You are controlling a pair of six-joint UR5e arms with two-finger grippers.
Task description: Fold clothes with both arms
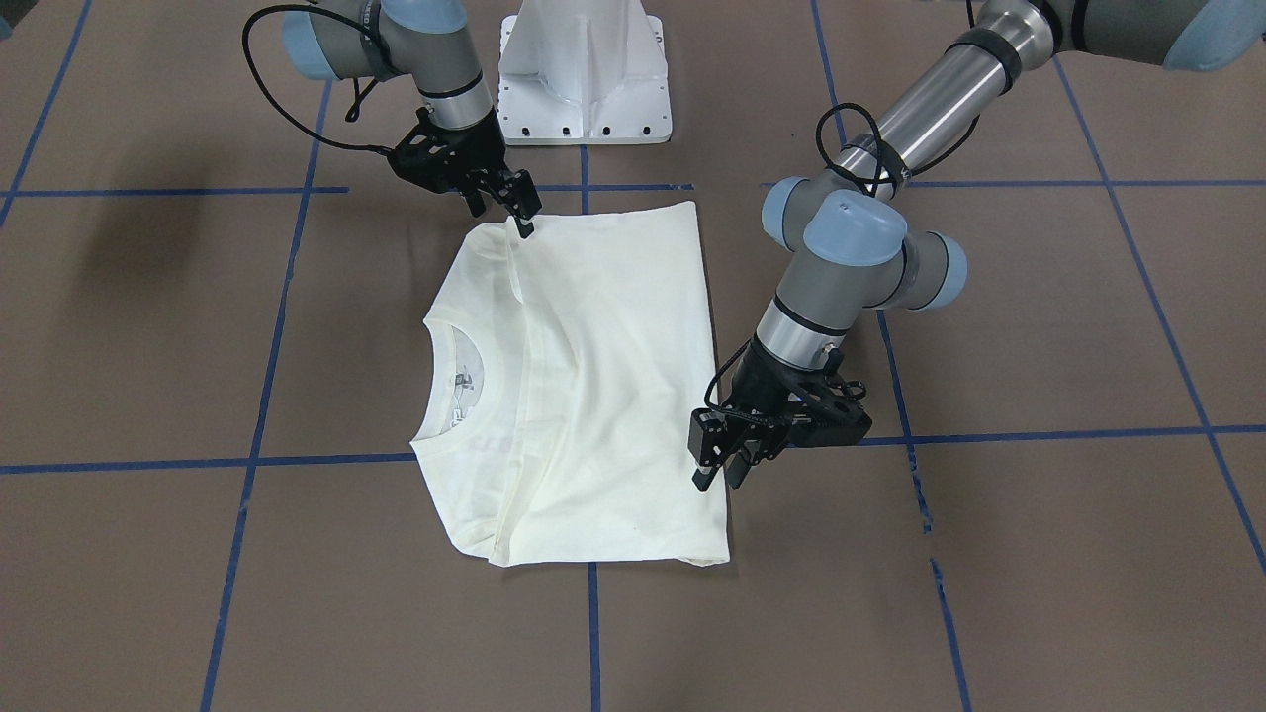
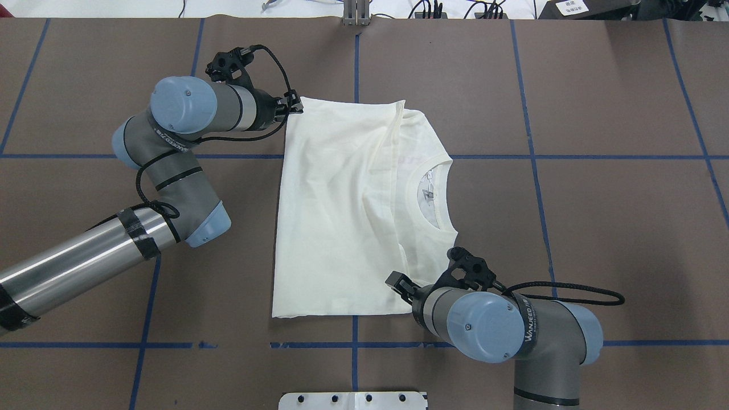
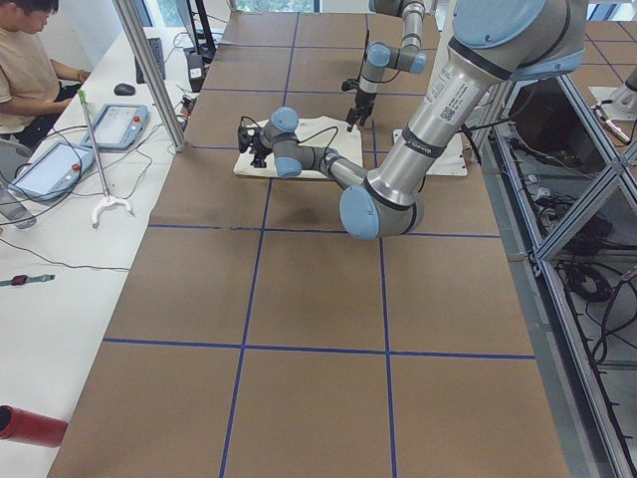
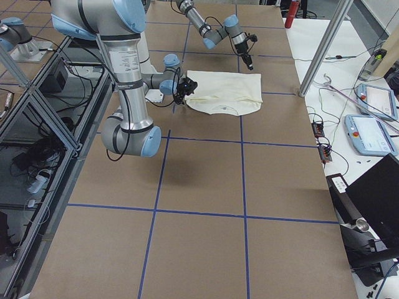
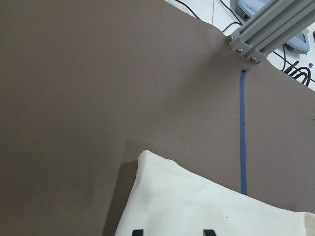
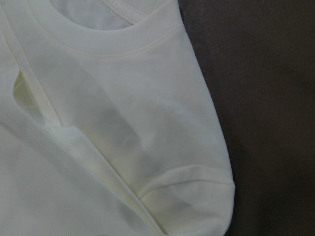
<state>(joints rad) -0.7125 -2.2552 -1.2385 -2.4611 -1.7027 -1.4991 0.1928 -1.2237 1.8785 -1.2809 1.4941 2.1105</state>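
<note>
— Start at the tips. What are the left fingers (image 1: 702, 473) doing?

— They're spread apart with nothing between them. In the left wrist view both tips sit at the bottom edge of the frame, and a corner of the shirt (image 1: 613, 376) pokes up just above them. I'd judge they hang over that corner and aren't touching it.

— And the right fingers (image 1: 523, 220)?

— In the front view they're at the top edge of the cloth, toward its upper left, close by the fold line. They're wide apart. The right wrist view shows only cloth and brown table, and none of the tips.

— Where is the shirt itself?

— It lies flat on the brown surface (image 1: 989, 554) in the middle of the front view, with the neck band (image 6: 128, 46) toward the left. One side lies folded over the body, so a long crease runs from top to bottom.

— Why do the arms stand so far apart on it?

— In the overhead view, one is at the cloth's upper-left corner and the other at its bottom edge, lower right. My guess is that a hold at each end lets the next fold lift level — not dragged askew.

— What's the count?

— There's one shirt. There are two arms, the left arm (image 2: 171, 142) and the right arm (image 2: 495, 324), and each has one pair of fingers. One white base (image 1: 584, 69) sits at the top of the front view.
</note>
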